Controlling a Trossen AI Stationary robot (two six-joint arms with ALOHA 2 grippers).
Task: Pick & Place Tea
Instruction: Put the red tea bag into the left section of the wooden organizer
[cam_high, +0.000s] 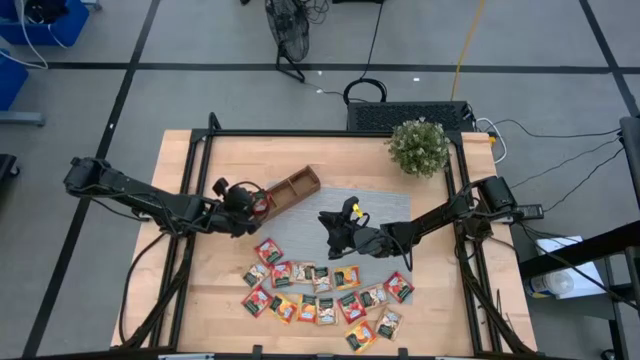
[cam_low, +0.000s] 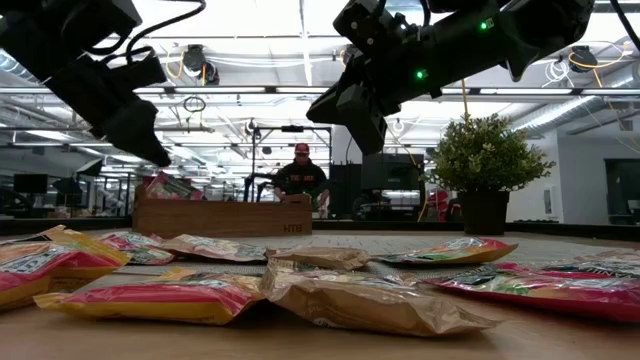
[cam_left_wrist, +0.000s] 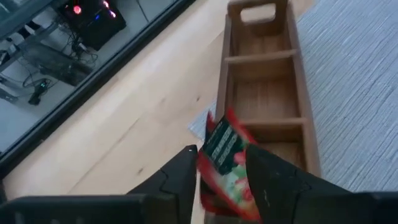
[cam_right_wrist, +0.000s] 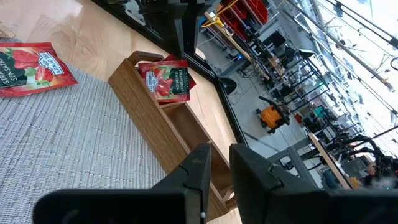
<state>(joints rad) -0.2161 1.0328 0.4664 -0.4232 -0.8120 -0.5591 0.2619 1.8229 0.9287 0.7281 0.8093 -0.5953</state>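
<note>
A flat red sachet (cam_left_wrist: 224, 158) is seen between the parted left pincer (cam_left_wrist: 219, 180) over the slatted wooden tray (cam_left_wrist: 264, 81)'s end compartment. The right pincer (cam_right_wrist: 219, 171), nearly together, is held empty above the woven mat (cam_high: 300, 235) beside the tray.

Left pincer (cam_left_wrist: 221, 180) parted; right pincer (cam_right_wrist: 214, 163) nearly closed, raised

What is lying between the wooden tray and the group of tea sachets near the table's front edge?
In the high view, only the grey woven mat lies between the wooden tray and the tea sachets; that stretch of the mat is bare.
</note>
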